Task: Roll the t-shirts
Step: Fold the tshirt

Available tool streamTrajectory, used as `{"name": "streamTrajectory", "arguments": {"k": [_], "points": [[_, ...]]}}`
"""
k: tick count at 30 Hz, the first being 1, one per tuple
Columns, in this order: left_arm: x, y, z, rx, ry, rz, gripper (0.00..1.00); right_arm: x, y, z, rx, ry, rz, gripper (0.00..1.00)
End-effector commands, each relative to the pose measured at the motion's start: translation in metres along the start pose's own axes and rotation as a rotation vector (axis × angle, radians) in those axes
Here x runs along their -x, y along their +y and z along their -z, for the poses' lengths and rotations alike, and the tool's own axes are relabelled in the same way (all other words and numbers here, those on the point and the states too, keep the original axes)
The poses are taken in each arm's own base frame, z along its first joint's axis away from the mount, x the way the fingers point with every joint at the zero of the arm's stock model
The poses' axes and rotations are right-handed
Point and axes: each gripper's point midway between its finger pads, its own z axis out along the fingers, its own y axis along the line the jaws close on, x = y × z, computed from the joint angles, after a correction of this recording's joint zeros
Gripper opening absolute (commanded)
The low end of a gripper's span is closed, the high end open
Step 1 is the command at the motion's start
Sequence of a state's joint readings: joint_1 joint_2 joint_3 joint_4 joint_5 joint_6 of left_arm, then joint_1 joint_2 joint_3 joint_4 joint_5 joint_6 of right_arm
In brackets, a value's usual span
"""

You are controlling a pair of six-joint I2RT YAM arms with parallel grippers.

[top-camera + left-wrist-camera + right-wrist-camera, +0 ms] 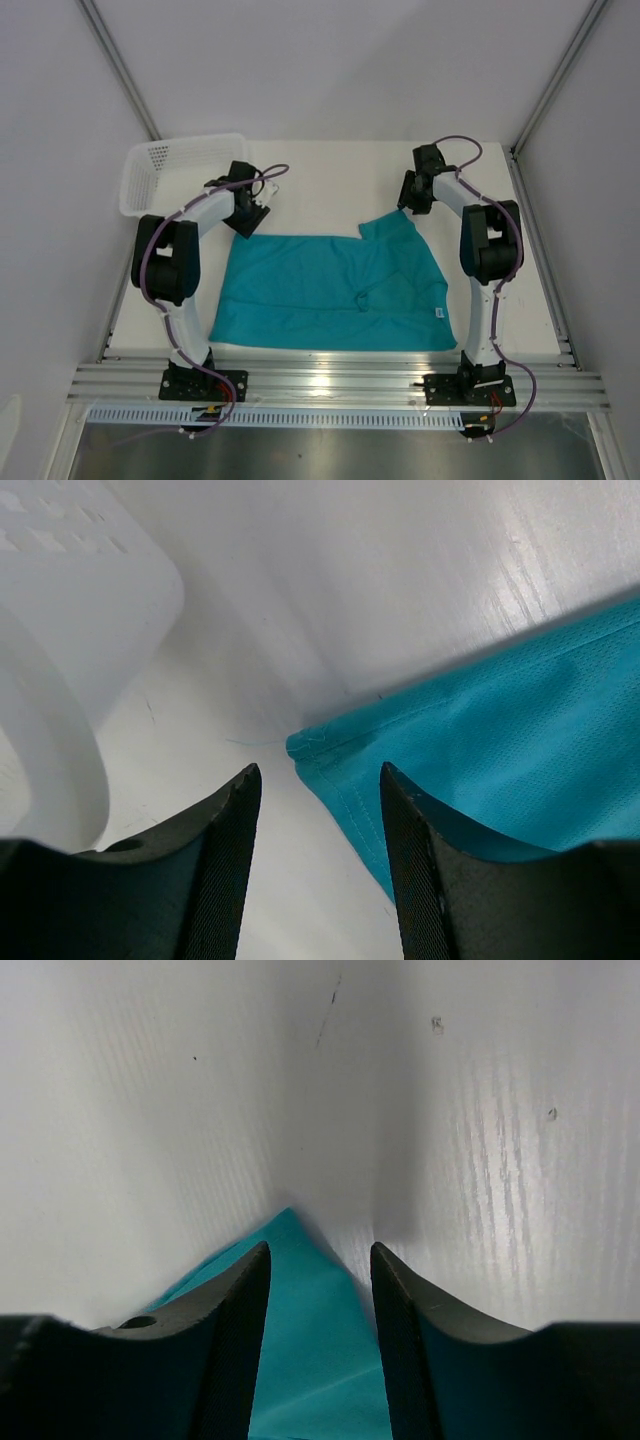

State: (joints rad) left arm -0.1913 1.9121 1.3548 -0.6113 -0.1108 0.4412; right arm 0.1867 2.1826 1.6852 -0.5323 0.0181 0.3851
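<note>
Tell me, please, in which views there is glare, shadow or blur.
Top external: evenly lit and sharp, with glare on the metal rail. Left wrist: the basket is soft and washed out, the t-shirt weave is sharp, a bright streak lies on the table. Right wrist: streaky glare on the table at right, a shadow beside the t-shirt corner.

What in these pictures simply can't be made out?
- Top view: the white label on the t-shirt is too small to read, and both wrists hide their own fingertips.
- Left wrist view: the basket is blurred and cut off by the left edge. Whether the left gripper touches the cloth corner is unclear.
- Right wrist view: only a tip of the t-shirt shows at the right gripper. The fingers and the bottom edge hide the rest.
</note>
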Motion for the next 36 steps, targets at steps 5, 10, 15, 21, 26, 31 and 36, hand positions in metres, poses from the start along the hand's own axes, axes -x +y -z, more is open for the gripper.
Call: {"name": "streamTrajectory", "arguments": {"k": [5,10,15,21,26,31,36], "points": [[0.003,0.016,0.006,0.014,-0.017,0.045,0.52,0.033,0.018,0.040,0.109,-0.138,0.139,0.48],[-0.010,0.017,-0.001,-0.012,0.016,0.060,0.52,0.032,0.019,0.033,0.117,-0.129,0.161,0.48],[-0.009,0.013,-0.008,-0.059,0.011,0.051,0.52,0.024,0.011,0.012,0.097,-0.101,0.163,0.50],[-0.006,0.002,-0.015,-0.134,0.005,0.027,0.53,0.013,-0.003,-0.004,0.037,-0.064,0.189,0.55],[-0.009,-0.003,-0.023,-0.162,0.028,0.027,0.51,-0.007,0.001,-0.009,0.092,0.001,0.208,0.54],[-0.008,-0.008,-0.024,-0.193,0.014,0.035,0.30,-0.024,0.004,-0.003,0.149,0.023,0.219,0.42],[-0.010,-0.008,-0.025,-0.194,0.016,0.028,0.10,-0.030,0.012,0.002,0.202,0.033,0.209,0.35]]}}
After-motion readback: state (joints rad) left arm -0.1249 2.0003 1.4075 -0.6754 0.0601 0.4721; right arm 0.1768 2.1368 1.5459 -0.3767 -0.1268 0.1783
